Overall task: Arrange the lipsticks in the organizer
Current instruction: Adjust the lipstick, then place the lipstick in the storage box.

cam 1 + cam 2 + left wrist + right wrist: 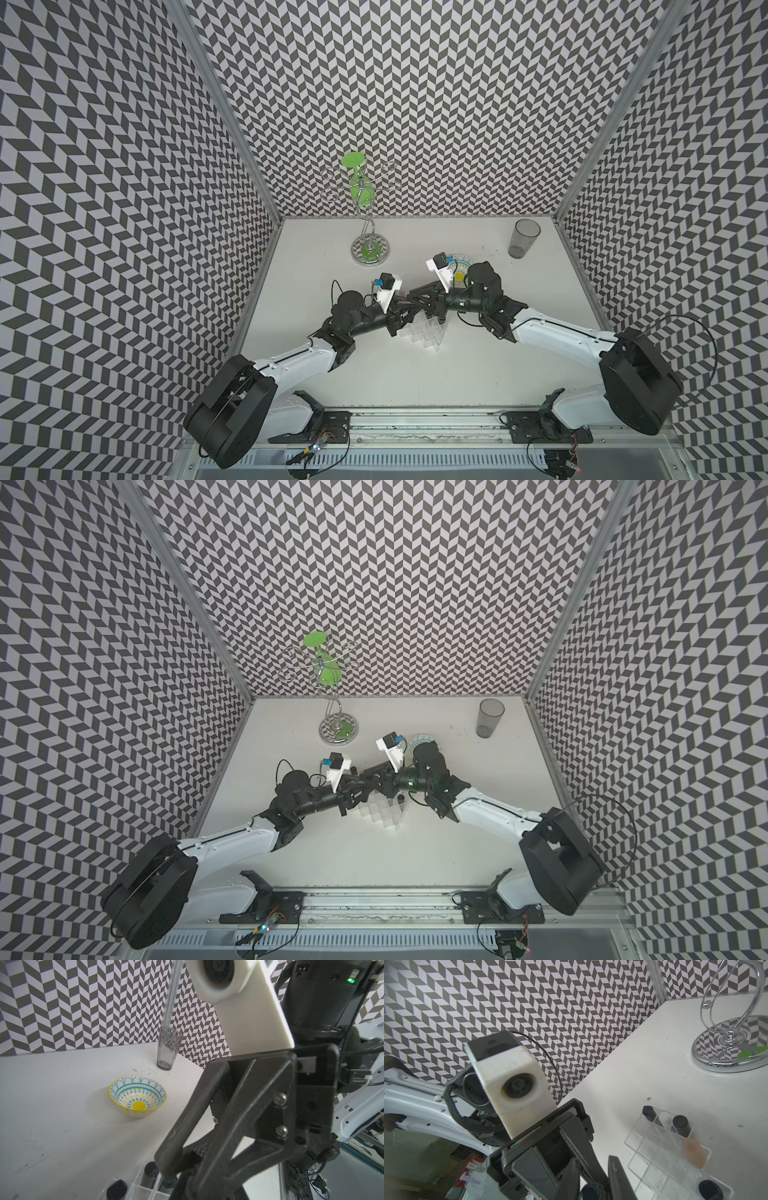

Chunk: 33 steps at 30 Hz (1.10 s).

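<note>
Clear acrylic stepped organizer (654,1167) sits mid-worktop (374,374), well away from every edge. I count five lipsticks seated in it: three black tubes (681,1124), one white tube (664,1116) and one beige tube (693,1153). Most cells are empty, so I judge the job under halfway. Left end effector (596,1186) is pinched narrow, I think on a dark tube (588,1192). Right end effector (176,1176) is narrow too, and I cannot tell what it holds. Both crowd over the organizer. Open room lies toward me, and the patterned yellow-centred bowl (138,1095) stands near behind.

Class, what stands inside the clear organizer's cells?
The organizer holds at least three black lipsticks, one white lipstick and one beige lipstick; several cells look empty. Cells beneath the right gripper are hidden.
</note>
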Motion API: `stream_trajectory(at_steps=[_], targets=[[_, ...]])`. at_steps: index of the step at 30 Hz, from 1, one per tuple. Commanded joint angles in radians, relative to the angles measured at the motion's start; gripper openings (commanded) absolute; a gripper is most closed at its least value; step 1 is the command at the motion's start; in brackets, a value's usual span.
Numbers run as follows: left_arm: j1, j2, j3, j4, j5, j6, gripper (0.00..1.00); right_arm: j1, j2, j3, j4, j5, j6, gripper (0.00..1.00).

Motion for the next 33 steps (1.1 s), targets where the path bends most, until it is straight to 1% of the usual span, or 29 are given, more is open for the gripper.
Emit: stream_trajectory(at_steps=[1, 3, 5, 6, 7, 9, 12, 13, 14, 15, 18, 22, 25, 33], targets=[[0.003, -0.029, -0.002, 0.007, -0.016, 0.001, 0.4, 0.026, 0.014, 0.03, -0.016, 0.044, -0.031, 0.17], [0.013, -0.045, -0.005, -0.02, -0.037, -0.006, 0.53, 0.028, 0.008, 0.038, -0.041, 0.093, -0.039, 0.16], [0.031, -0.077, -0.017, -0.062, -0.085, -0.027, 0.7, 0.031, 0.002, 0.049, -0.085, 0.164, -0.065, 0.16], [0.037, -0.097, -0.024, -0.086, -0.111, -0.035, 0.76, 0.034, 0.001, 0.053, -0.103, 0.197, -0.074, 0.15], [0.048, -0.126, -0.035, -0.117, -0.148, -0.048, 0.8, 0.036, -0.001, 0.057, -0.116, 0.232, -0.085, 0.15], [0.072, -0.181, -0.064, -0.149, -0.21, -0.072, 0.84, 0.041, 0.007, 0.058, -0.124, 0.271, -0.093, 0.15], [0.114, -0.252, -0.094, -0.205, -0.249, -0.085, 0.86, 0.056, 0.032, 0.068, -0.127, 0.316, -0.104, 0.15], [0.129, -0.274, -0.101, -0.224, -0.267, -0.085, 0.86, 0.065, 0.047, 0.078, -0.136, 0.342, -0.115, 0.14], [0.142, -0.291, -0.111, -0.24, -0.297, -0.12, 0.87, 0.076, 0.061, 0.091, -0.143, 0.374, -0.127, 0.15], [0.151, -0.306, -0.118, -0.252, -0.323, -0.128, 0.88, 0.085, 0.075, 0.103, -0.156, 0.4, -0.138, 0.14], [0.186, -0.323, -0.148, -0.243, -0.381, -0.158, 0.9, 0.124, 0.116, 0.126, -0.155, 0.493, -0.175, 0.14], [0.254, -0.307, -0.191, -0.179, -0.349, -0.198, 0.89, 0.155, 0.18, 0.175, -0.164, 0.586, -0.213, 0.14], [0.289, -0.294, -0.21, -0.141, -0.312, -0.206, 0.88, 0.157, 0.216, 0.202, -0.164, 0.614, -0.228, 0.14], [0.297, -0.26, -0.214, -0.101, -0.294, -0.194, 0.87, 0.164, 0.297, 0.232, -0.148, 0.702, -0.268, 0.14]])
